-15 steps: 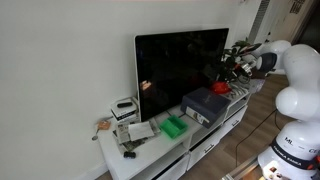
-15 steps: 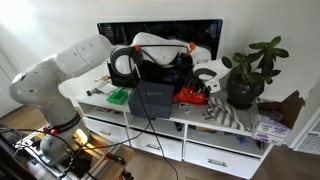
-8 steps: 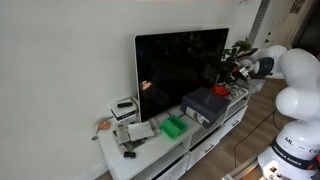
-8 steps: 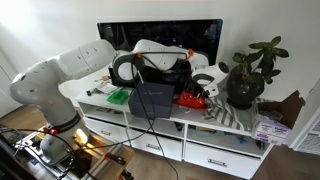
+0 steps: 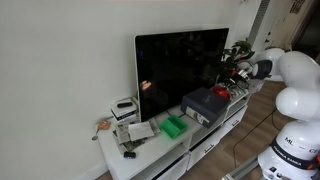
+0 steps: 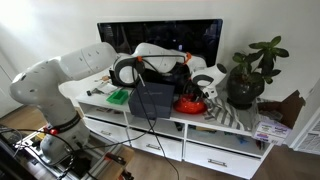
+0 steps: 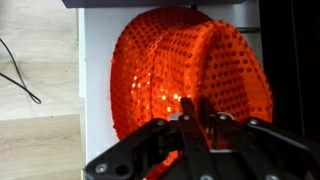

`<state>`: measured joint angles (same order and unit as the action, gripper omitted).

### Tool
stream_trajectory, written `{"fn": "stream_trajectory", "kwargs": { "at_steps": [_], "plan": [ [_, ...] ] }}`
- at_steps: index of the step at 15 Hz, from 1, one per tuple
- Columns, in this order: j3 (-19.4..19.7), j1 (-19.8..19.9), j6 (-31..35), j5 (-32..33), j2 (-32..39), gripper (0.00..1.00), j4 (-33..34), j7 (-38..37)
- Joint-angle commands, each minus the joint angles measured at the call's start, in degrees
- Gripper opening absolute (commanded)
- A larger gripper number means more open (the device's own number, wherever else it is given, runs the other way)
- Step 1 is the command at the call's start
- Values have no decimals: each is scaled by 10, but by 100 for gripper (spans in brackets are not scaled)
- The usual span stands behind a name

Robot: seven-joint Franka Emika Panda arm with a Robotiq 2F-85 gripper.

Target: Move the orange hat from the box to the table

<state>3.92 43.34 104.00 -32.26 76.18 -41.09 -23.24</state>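
Exterior view: hat (image 5: 220,90) is off the box (image 5: 205,104), just beside its end, with the gripper (image 5: 236,76) over it.

Exterior view: hat (image 6: 190,103) is low, at the table (image 6: 215,122), between box (image 6: 150,98) and plant (image 6: 250,75); room looks tight. Contact with the table: cannot tell.

Wrist view: jaws of the gripper (image 7: 197,105) are opening on the hat (image 7: 190,60) crown. The table (image 7: 95,80) edge is near. Judged left: release.

Narrow gap between box (image 6: 150,98) and potted plant (image 6: 248,75), television (image 6: 205,35) close behind
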Motion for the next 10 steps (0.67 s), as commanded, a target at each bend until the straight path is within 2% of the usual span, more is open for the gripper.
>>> {"fn": "stream_trajectory", "kwargs": {
  "at_steps": [1, 4, 8, 9, 10],
  "plan": [
    [-24, 16, -64, 25, 8, 44, 46, -9],
    [-7, 18, -115, 17, -29, 66, 41, 16],
    [20, 22, -142, 42, -61, 93, 60, 57],
    [34, 19, -145, 60, -71, 99, 60, 72],
    [46, 17, -148, 76, -82, 100, 59, 91]
  ]
}}
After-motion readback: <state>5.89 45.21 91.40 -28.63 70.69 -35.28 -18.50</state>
